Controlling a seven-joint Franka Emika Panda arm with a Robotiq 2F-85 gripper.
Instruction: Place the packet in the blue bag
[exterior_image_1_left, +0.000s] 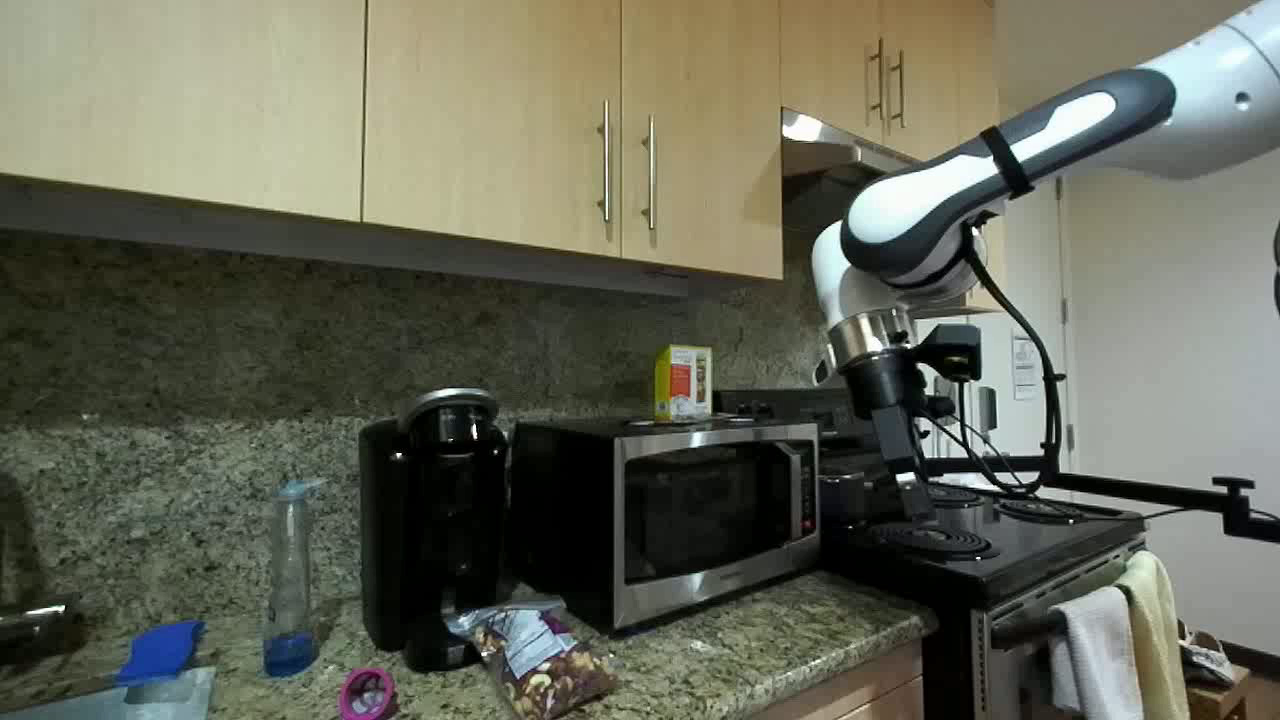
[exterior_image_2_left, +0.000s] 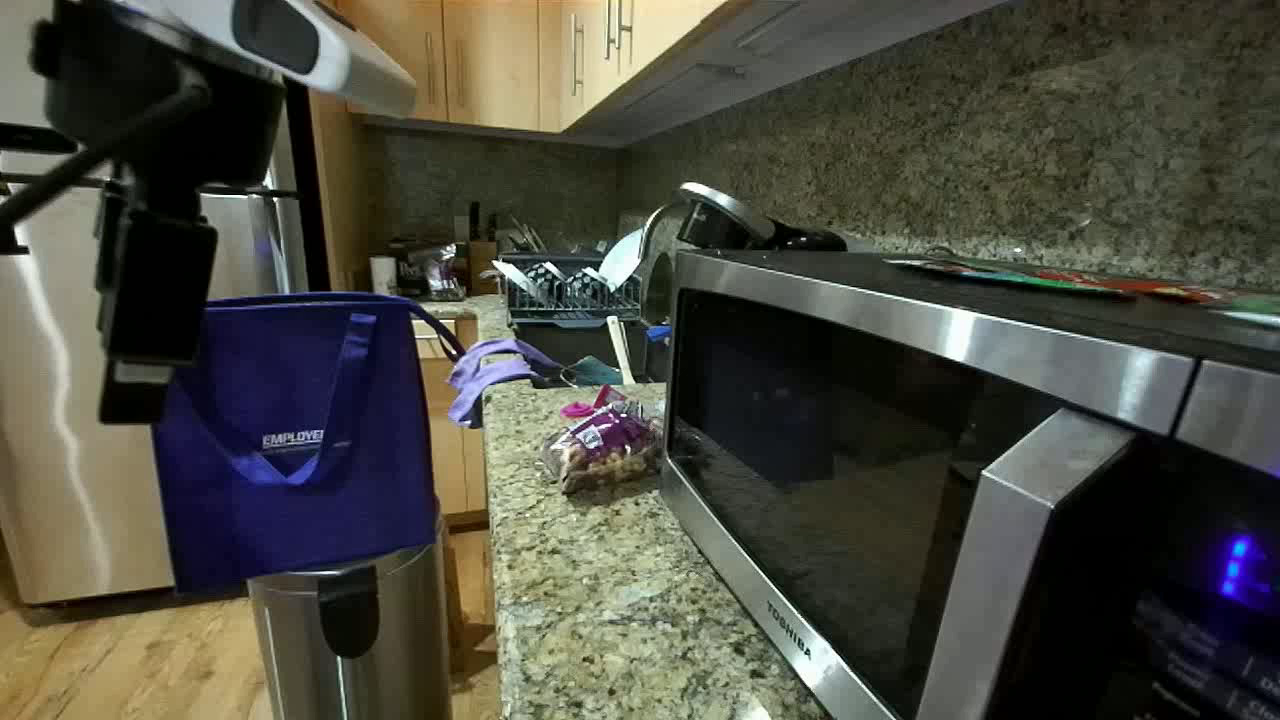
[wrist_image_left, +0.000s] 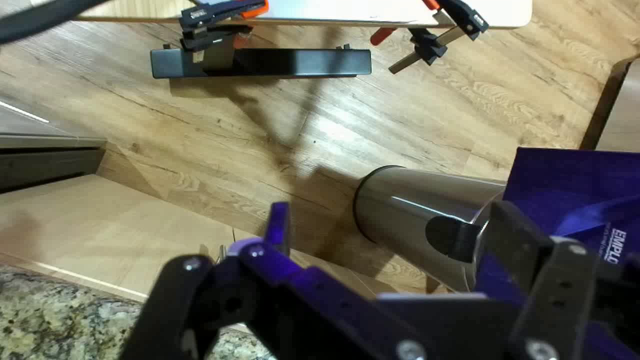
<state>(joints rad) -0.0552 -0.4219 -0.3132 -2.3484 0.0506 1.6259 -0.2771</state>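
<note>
the packet (exterior_image_1_left: 540, 657) lies well apart from the widely parted, empty gripper (wrist_image_left: 392, 222).

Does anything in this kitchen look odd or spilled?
The blue bag is perched on top of the metal trash can, an unusual spot for a bag. I see no spill.

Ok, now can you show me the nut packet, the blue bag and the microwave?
Nut mix packet (exterior_image_1_left: 548, 678), in an exterior view: its see-through lower part.
Blue tote bag (exterior_image_2_left: 290, 405), in an exterior view: front panel, inside the strap loop.
Microwave (exterior_image_1_left: 695, 515), in an exterior view: dark door window.
</note>
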